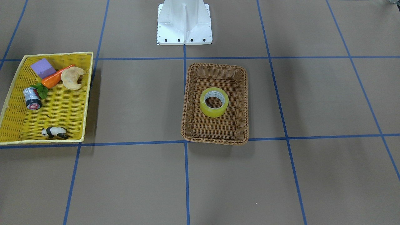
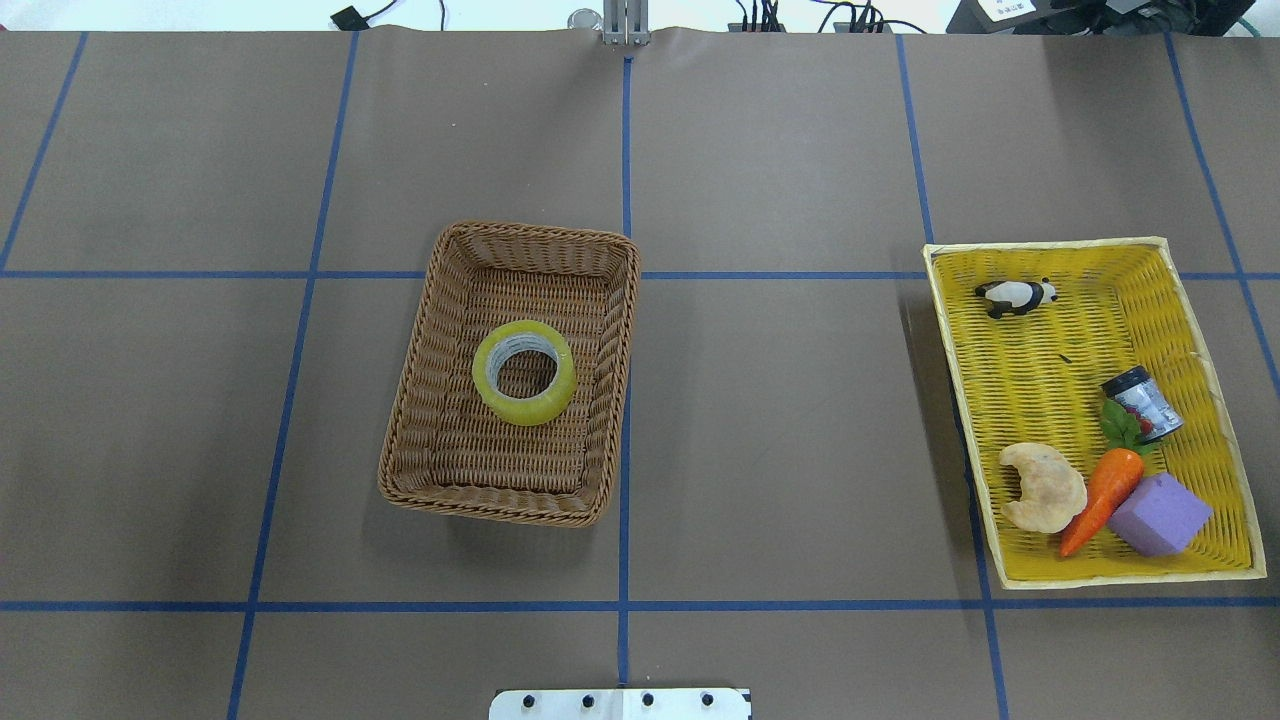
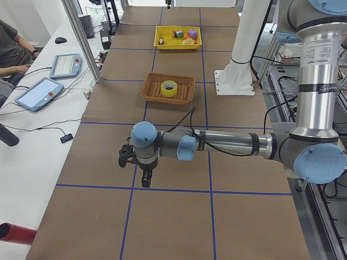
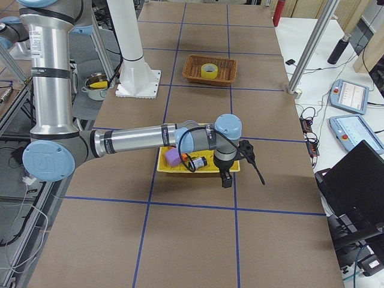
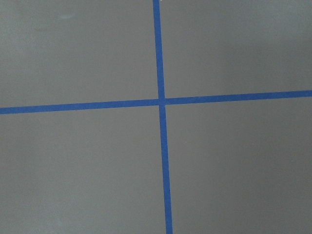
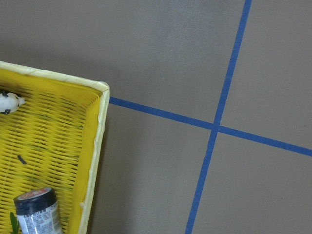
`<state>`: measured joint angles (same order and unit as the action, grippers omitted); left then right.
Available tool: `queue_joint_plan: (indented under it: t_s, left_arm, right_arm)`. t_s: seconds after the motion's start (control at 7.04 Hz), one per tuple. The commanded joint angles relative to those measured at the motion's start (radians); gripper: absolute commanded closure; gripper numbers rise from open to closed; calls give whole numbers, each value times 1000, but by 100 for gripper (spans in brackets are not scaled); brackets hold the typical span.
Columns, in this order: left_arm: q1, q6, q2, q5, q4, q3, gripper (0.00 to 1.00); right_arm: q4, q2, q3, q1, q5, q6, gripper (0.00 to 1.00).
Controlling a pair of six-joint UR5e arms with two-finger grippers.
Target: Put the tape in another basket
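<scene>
The yellow tape roll (image 1: pixel 215 112) lies flat in the middle of the deep brown wicker basket (image 1: pixel 185 103) near the table's centre. It also shows in the overhead view (image 2: pixel 525 408) inside the basket (image 2: pixel 415 380). My left gripper (image 3: pixel 145 180) shows only in the exterior left view, hanging over bare table well short of the basket (image 3: pixel 152 89). My right gripper (image 4: pixel 225 180) shows in the exterior right view, just past the yellow tray's far edge. I cannot tell whether either is open or shut. The wrist views show no fingers.
A shallow yellow woven tray (image 2: pixel 1040 400) on my right holds a silver can (image 2: pixel 1143 402), a toy panda (image 2: pixel 1015 297), a carrot (image 2: pixel 1100 495), a croissant (image 2: pixel 1045 488) and a purple block (image 2: pixel 1160 515). Blue tape lines grid the brown table. The white robot base (image 1: pixel 184 22) stands behind the basket.
</scene>
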<state>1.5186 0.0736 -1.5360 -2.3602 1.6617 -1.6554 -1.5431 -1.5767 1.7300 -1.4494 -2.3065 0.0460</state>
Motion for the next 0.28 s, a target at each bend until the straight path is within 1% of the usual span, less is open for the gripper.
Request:
queue_joint_plan:
  t_s: [0.0, 0.14]
  left_arm:
    - [-2, 0, -3, -2, 1, -6, 2]
    - [-2, 0, -3, -2, -2, -4, 2]
  right_arm:
    - [0, 0, 3, 0, -1, 0, 0]
    - [1, 0, 3, 0, -1, 0, 0]
